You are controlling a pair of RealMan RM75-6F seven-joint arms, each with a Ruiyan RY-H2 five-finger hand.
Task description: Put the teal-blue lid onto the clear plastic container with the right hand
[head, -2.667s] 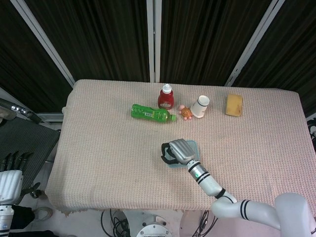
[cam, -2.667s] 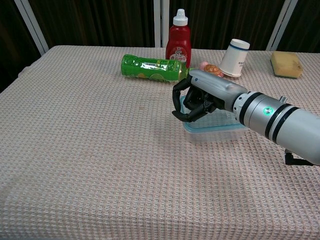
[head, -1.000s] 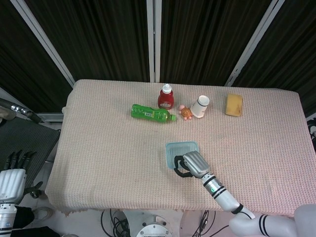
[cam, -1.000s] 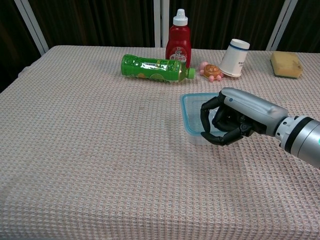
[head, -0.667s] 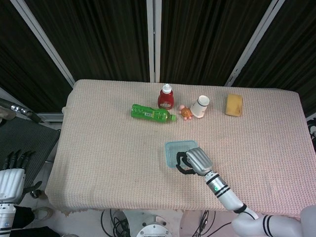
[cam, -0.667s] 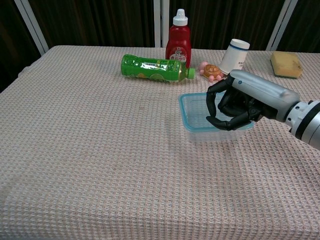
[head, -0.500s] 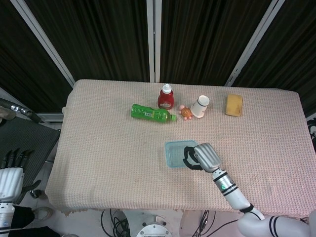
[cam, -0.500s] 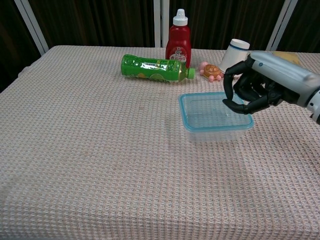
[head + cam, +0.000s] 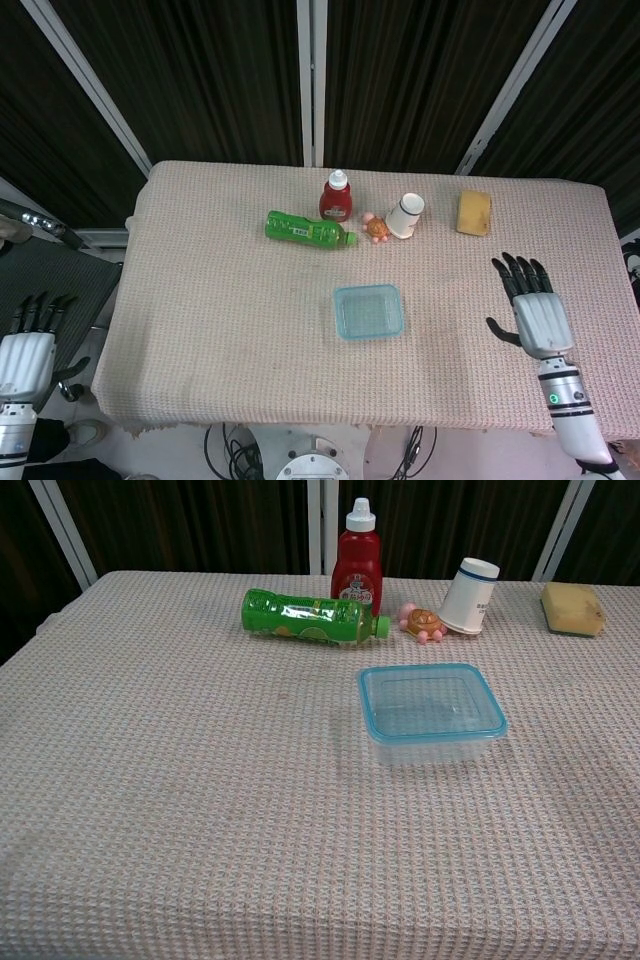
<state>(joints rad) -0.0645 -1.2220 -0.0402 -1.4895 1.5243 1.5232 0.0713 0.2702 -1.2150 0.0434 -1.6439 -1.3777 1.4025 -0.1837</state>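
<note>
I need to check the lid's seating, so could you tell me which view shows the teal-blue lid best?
The chest view: the teal-blue lid is close and large, its rim visible all around atop the clear container. The head view shows it small, from above.

Lid (image 9: 432, 702) on container (image 9: 435, 746) (seemingly seated), bottles (image 9: 310, 616) behind.

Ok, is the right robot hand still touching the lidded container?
Apart. The head view shows the right robot hand open at the table's right edge, with bare cloth between it and the container. The chest view shows the lid with nothing on it.
</note>
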